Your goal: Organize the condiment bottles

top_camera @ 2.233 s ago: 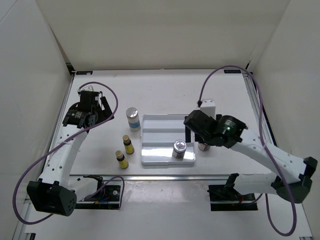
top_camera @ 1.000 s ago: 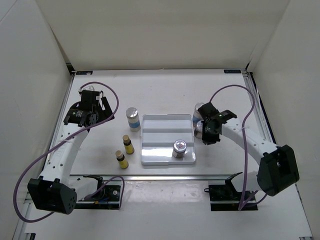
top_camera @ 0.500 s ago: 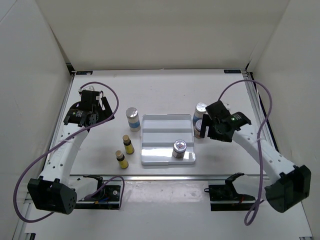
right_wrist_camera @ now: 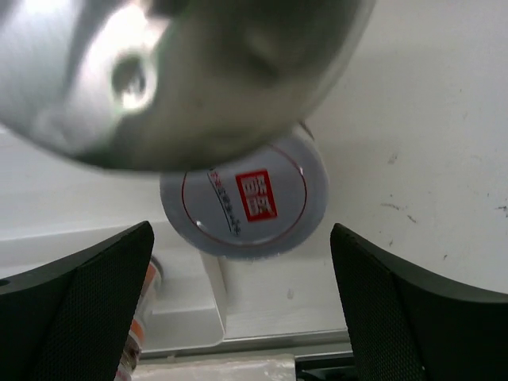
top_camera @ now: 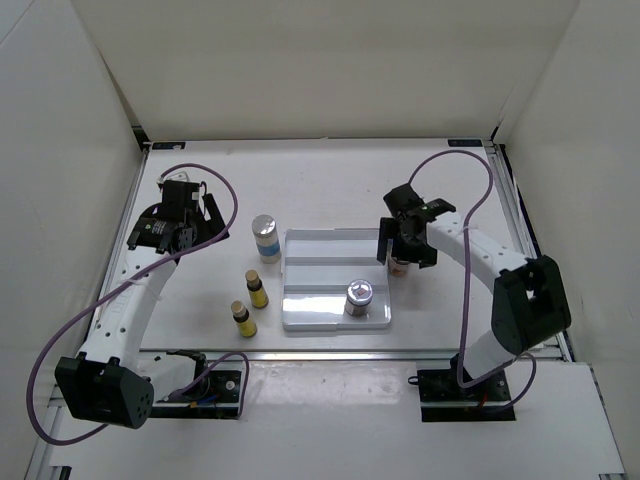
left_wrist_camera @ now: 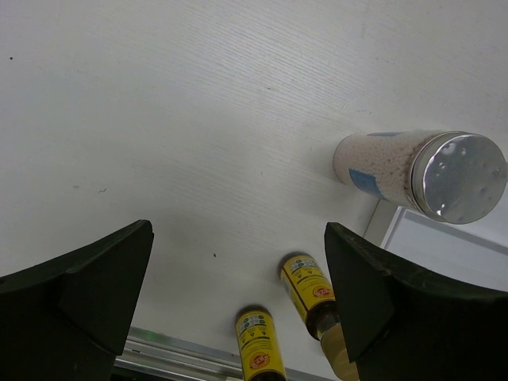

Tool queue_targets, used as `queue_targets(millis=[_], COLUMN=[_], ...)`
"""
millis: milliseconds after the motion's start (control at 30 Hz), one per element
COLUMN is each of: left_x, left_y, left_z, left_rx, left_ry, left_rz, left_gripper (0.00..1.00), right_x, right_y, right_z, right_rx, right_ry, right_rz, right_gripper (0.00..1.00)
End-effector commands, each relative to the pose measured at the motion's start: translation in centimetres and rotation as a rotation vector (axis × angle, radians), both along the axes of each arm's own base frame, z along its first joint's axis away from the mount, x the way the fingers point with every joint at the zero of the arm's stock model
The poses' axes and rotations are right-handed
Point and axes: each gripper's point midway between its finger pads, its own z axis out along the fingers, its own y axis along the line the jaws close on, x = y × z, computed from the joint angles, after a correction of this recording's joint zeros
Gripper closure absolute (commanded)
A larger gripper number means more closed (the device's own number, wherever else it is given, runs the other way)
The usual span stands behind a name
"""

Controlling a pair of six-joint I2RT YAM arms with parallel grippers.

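Observation:
One white cylinder with a silver cap [top_camera: 264, 237] stands left of the white tray [top_camera: 330, 312]; it also shows in the left wrist view [left_wrist_camera: 421, 171]. Two yellow bottles [top_camera: 257, 289] [top_camera: 242, 319] stand nearer, and show in the left wrist view [left_wrist_camera: 311, 292] [left_wrist_camera: 259, 349]. A red-labelled jar [top_camera: 359, 297] sits on the tray's front step. My right gripper [top_camera: 403, 250] hangs open over the second jar [right_wrist_camera: 246, 198] right of the tray; the second white cylinder's cap [right_wrist_camera: 198, 71] is blurred close under the camera and hidden from above. My left gripper [top_camera: 200, 218] is open and empty.
The tray's right corner [right_wrist_camera: 182, 309] lies just left of the jar under my right gripper [right_wrist_camera: 242, 266]. The table's front rail [left_wrist_camera: 182, 349] runs near the yellow bottles. My left gripper [left_wrist_camera: 238, 262] hangs over bare table. White walls close in the back and sides.
My right arm has swung left and back, and its gripper now sits over the two bottles right of the tray, hiding the white cylinder from above. The left arm has not moved.

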Motion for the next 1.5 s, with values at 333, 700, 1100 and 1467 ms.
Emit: queue_targets(millis=[333, 700, 1100, 1467], left_x=[0.6, 0.6, 0.6, 0.6], left_y=[-0.2, -0.4, -0.4, -0.4], left_z=[2.1, 1.8, 1.8, 2.1], left_rx=[-0.017, -0.023, -0.023, -0.024], left_ry=[-0.065, -0.054, -0.054, -0.064], left_rz=[-0.008, -0.014, -0.014, -0.015], left_gripper=[0.0, 0.0, 0.0, 0.0], right_x=[4.2, 2.6, -3.7, -4.6], right_y=[-0.1, -0.9, -3.8, 5.2], right_z=[-1.3, -1.4, 3.8, 14.9], right_rx=[0.002, 0.002, -0.106, 0.119], right_ry=[-0.06, -0.049, -0.091, -0.351], right_rz=[-0.028, -0.079, -0.119, 0.156], right_gripper=[0.19, 0.73, 0.89, 1.0])
